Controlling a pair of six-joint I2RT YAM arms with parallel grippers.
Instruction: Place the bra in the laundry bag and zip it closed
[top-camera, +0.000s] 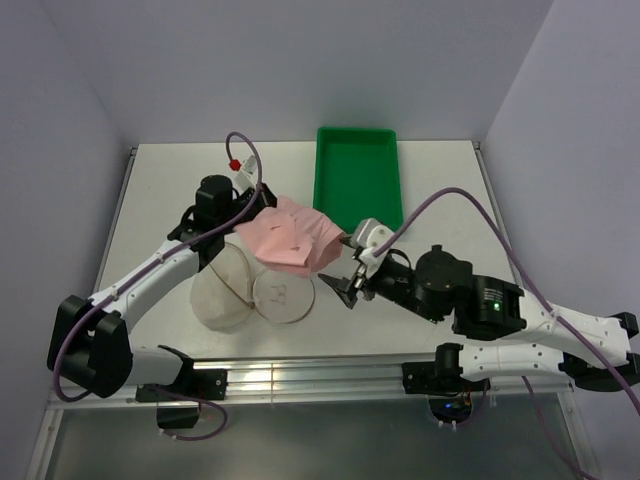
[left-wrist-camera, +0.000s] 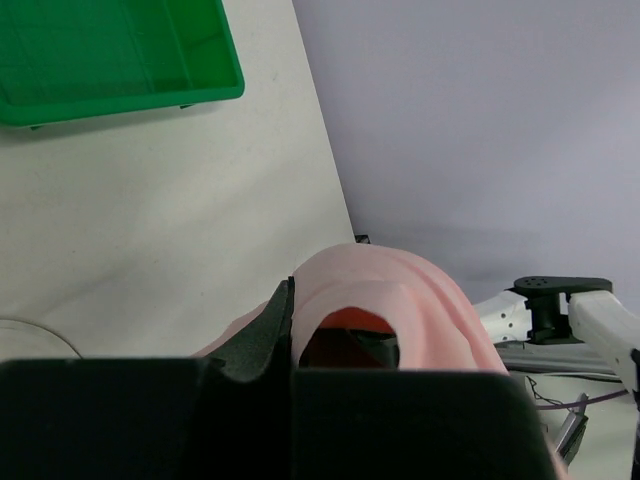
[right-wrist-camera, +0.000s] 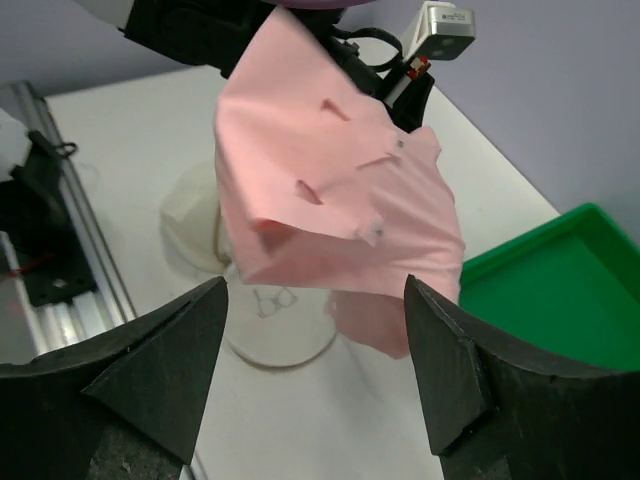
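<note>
The pale pink bra hangs folded in the air over the cream-white mesh laundry bag, which lies on the table with its round printed end facing right. My left gripper is shut on the bra's upper left edge; in the left wrist view the pink fabric drapes over its fingers. My right gripper is open and empty, just right of the bag and beside the bra's right edge. In the right wrist view the bra hangs ahead of the open fingers, above the bag's end.
A green plastic tray stands at the back of the table, just behind the right gripper; it also shows in the left wrist view and the right wrist view. A metal rail runs along the near edge.
</note>
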